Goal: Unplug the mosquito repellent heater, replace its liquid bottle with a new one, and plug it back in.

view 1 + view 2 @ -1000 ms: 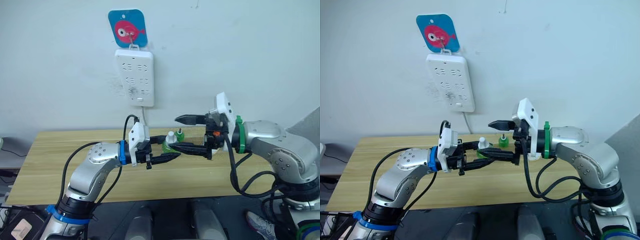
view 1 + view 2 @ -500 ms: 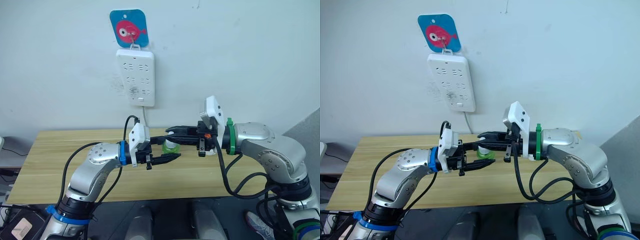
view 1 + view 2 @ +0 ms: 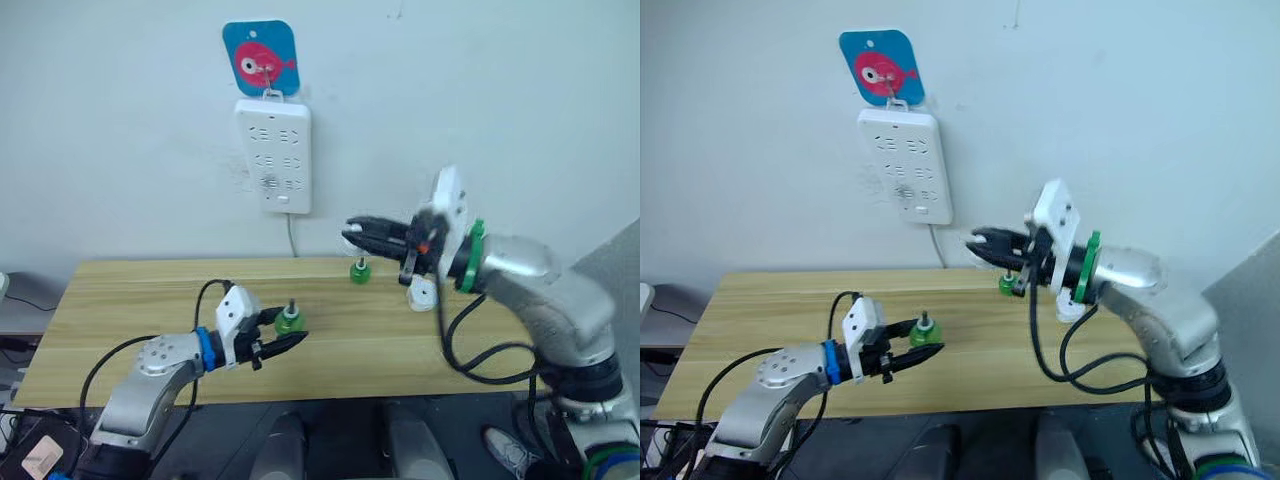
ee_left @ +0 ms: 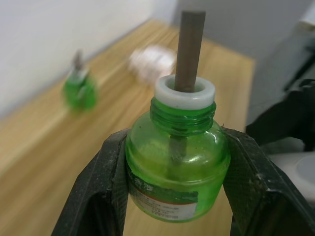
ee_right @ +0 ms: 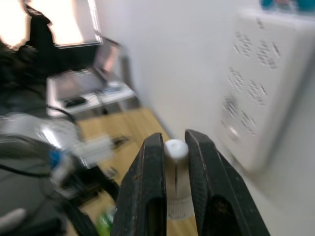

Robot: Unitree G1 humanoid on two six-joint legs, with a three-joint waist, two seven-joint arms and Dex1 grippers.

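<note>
A bottle cap, small and white-topped, sits pinched between the two black fingers of the right gripper point(image 3: 352, 231), held in the air above the back of the wooden table point(image 3: 130, 310) and below and to the right of the white power strip point(image 3: 273, 141) that hangs on the wall under a blue fish hook plate point(image 3: 260, 58). The left gripper point(image 3: 918, 356) is low over the table's front part, its fingers clamped on the sides of a green bottle point(image 4: 177, 162) that stands upright with a dark wick rising from its white collar. A second green bottle point(image 3: 359, 270) stands near the table's back edge, and a white object point(image 3: 422, 295), too blurred to identify, lies beside it.
</note>
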